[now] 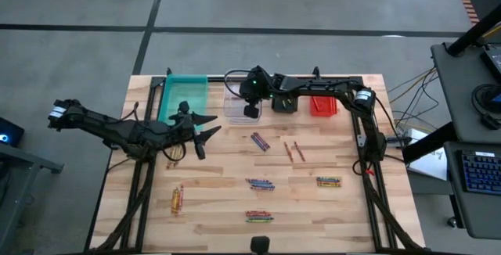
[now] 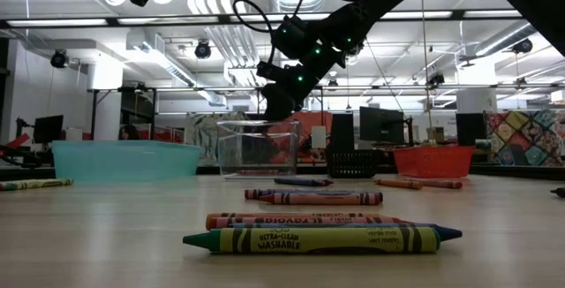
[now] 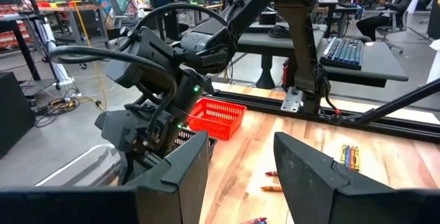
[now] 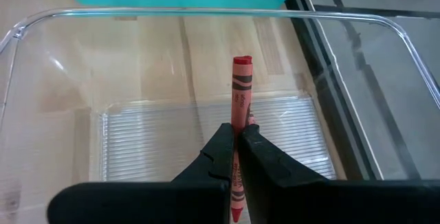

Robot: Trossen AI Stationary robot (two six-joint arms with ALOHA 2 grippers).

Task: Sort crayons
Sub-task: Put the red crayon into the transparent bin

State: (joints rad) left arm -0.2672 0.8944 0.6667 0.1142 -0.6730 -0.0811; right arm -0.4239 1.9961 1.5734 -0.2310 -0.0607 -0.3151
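High view: the right gripper point(image 1: 251, 111) reaches over the clear bin point(image 1: 237, 108), which sits between the teal bin point(image 1: 184, 95) and the black bin point(image 1: 284, 103), with the red basket point(image 1: 322, 105) farther right. The left gripper point(image 1: 205, 127) hovers just below the teal bin, fingers spread and holding nothing. Crayons lie scattered on the wooden table point(image 1: 344, 208): a purple pair point(image 1: 260, 141), two red ones point(image 1: 294, 151), and small bundles point(image 1: 261, 184) nearer the front edge.

Low view: a green crayon point(image 2: 322, 238) lies nearest, others behind it, and the right gripper point(image 2: 279, 104) hangs above the clear bin point(image 2: 258, 148).

Left wrist view: its own fingers point(image 3: 179, 176) stand apart, facing the right arm and red basket point(image 3: 217, 117).

Right wrist view: the right gripper point(image 4: 235, 140) is pinched on a red crayon point(image 4: 240, 90), held above the clear bin's ribbed floor point(image 4: 151, 135).
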